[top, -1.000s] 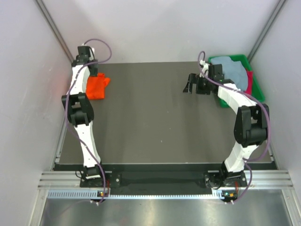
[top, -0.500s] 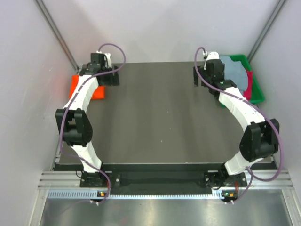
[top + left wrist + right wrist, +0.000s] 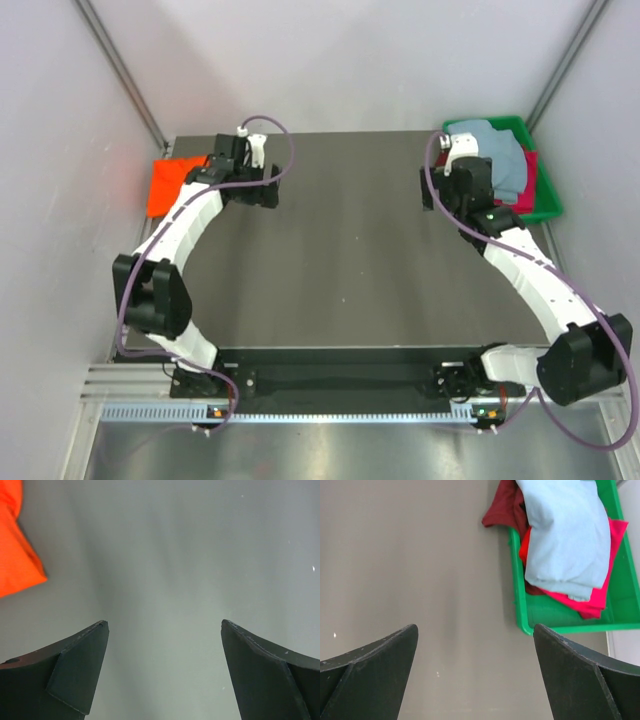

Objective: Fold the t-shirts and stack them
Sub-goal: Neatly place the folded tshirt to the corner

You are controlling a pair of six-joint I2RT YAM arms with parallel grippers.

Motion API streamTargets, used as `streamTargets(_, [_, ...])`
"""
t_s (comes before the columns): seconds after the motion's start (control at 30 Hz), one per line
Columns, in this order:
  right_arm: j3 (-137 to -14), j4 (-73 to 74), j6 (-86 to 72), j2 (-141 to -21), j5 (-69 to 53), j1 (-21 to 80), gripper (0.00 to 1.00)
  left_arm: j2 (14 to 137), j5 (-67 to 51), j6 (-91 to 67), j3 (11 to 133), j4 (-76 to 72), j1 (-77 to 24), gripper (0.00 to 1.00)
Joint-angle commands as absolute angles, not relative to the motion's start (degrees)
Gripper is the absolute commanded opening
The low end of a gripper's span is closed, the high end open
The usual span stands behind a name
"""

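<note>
The bright orange t-shirt point(image 3: 170, 184) lies folded at the table's far left edge; its corner shows in the left wrist view point(image 3: 15, 545). My left gripper point(image 3: 262, 190) is open and empty over bare table, to the right of the orange shirt point(image 3: 164, 623). A pale grey-blue shirt point(image 3: 565, 535) lies on crimson point(image 3: 597, 600) and dark red point(image 3: 502, 505) shirts heaped in the green tray point(image 3: 570, 617). My right gripper point(image 3: 430, 190) is open and empty over the table, left of the tray point(image 3: 475, 627).
The green tray point(image 3: 545, 205) stands at the table's far right corner, and the dark red cloth hangs over its left rim. Pale walls close in the left, right and back sides. The dark table point(image 3: 340, 270) lies between the arms.
My left gripper has left the orange shirt and moved right over the table. The orange shirt now lies flatter. My right arm has swung, with its gripper staying near the tray.
</note>
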State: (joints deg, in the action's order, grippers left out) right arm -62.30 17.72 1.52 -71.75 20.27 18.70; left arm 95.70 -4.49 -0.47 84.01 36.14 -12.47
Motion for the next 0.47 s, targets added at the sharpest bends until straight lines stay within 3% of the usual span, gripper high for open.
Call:
streamTargets(0.0, [-60.65, 17.75, 2.02, -68.91, 21.18, 18.9, 1.0, 89.66, -5.45, 0.97, 80.95, 33.57, -11.87, 0.99])
streamTargets(0.43, [-55.9, 18.02, 0.35, -66.01, 14.33, 17.49, 1.0, 76.04, -5.45, 0.97, 63.65, 33.57, -4.14, 0.99])
